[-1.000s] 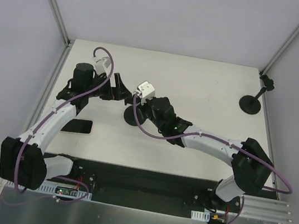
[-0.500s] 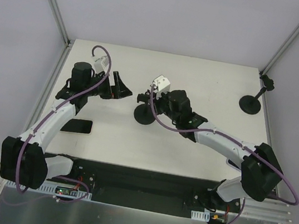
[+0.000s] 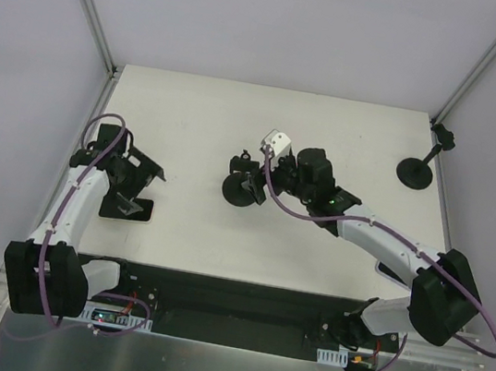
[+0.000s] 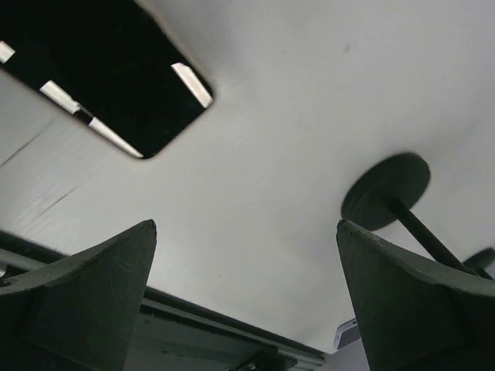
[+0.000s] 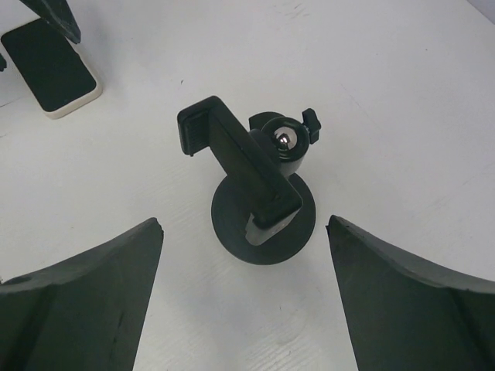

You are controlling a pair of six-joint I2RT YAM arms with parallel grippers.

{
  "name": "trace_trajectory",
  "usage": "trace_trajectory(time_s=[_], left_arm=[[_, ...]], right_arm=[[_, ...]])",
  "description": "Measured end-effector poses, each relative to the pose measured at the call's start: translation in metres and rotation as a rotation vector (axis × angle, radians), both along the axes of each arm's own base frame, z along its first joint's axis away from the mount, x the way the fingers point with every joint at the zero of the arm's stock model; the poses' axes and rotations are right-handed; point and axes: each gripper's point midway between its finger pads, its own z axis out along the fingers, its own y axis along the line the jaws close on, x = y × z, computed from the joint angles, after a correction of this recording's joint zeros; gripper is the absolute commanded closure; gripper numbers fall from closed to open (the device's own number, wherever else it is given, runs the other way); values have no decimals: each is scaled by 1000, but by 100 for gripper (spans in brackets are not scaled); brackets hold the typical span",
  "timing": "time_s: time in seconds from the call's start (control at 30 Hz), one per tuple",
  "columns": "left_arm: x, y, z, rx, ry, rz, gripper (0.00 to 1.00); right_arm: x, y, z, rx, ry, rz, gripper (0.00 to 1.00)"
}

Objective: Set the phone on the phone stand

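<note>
The phone (image 3: pixel 118 207) lies flat on the white table (image 3: pixel 331 133) near its left front edge; it is a dark slab with a pale rim, screen up (image 4: pixel 100 77) (image 5: pixel 50 66). My left gripper (image 3: pixel 143 190) hovers open just above and to the right of it, holding nothing (image 4: pixel 246 224). The black phone stand (image 3: pixel 240 187) stands upright mid-table on a round base, its clamp arm tilted (image 5: pixel 247 174). My right gripper (image 3: pixel 257 185) is open right beside the stand, its fingers spread either side of the base without touching it (image 5: pixel 244 222).
A second black stand (image 3: pixel 416 170) with a thin stem sits at the table's far right edge. The black base plate (image 3: pixel 230 304) of both arms runs along the near edge. Grey walls and frame posts close in the back and sides.
My right gripper has opened and let go of the phone stand after shifting it slightly right. My left arm has swung back from mid-table to the phone at the near left.
</note>
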Motion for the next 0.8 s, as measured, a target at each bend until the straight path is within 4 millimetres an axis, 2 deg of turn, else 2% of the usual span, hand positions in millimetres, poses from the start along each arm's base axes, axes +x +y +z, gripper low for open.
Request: trace_trajectory(time_s=[0.2,0.37,0.57,0.8], left_arm=[[-43,31,-22,74,228,193,1],[-59,38,-30,65,321,308,1],[-64,49,-51,29,482,420,1],[-50,62,-62,-17,508,494,1]], right_arm=[[-6,-4,6,18,-14,8,9],[-6,-6,3,16,-16,3,9],[-15,-14,-2,26,-33,7,9],[-17,-16,13,63,-91,9,9]])
